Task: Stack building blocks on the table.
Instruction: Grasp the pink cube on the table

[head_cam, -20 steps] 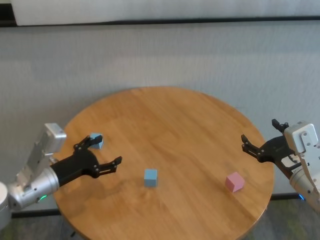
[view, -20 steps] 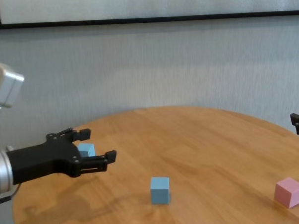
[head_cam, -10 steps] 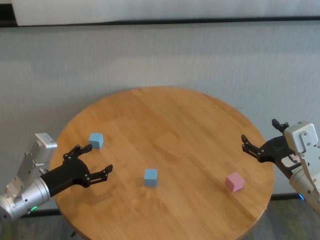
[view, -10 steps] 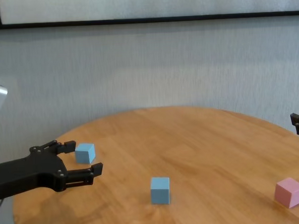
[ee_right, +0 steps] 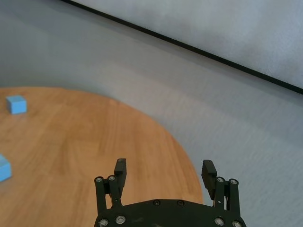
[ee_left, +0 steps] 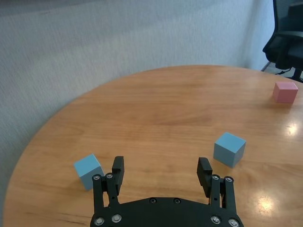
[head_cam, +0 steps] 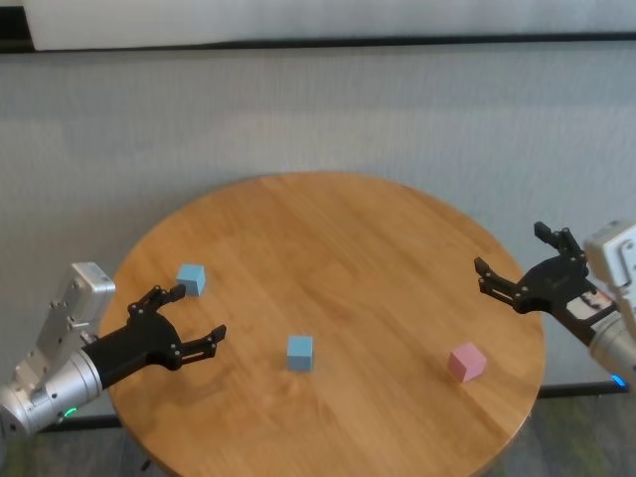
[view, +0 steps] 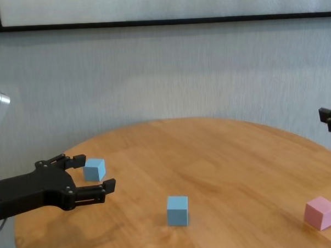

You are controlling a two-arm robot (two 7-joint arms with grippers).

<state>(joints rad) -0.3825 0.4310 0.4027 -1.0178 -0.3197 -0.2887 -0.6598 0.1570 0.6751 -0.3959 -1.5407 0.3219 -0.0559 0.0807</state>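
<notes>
The left gripper [head_cam: 189, 316] hovers with jaws spread and empty beside one small matte light blue cube [head_cam: 191, 279], probably to grasp it. From this cube, the second blue cube [head_cam: 299, 352] lies toward the middle of the round honey-coloured wooden table [head_cam: 338, 238], the pink cube [head_cam: 465, 362] far across. The right gripper [head_cam: 527, 266], also spread and empty, rises over the table's edge, nearer the pink cube.

On the table [head_cam: 338, 238], one block [head_cam: 191, 279] lies far left, another [head_cam: 299, 352] near the middle, a third [head_cam: 465, 362] right.
</notes>
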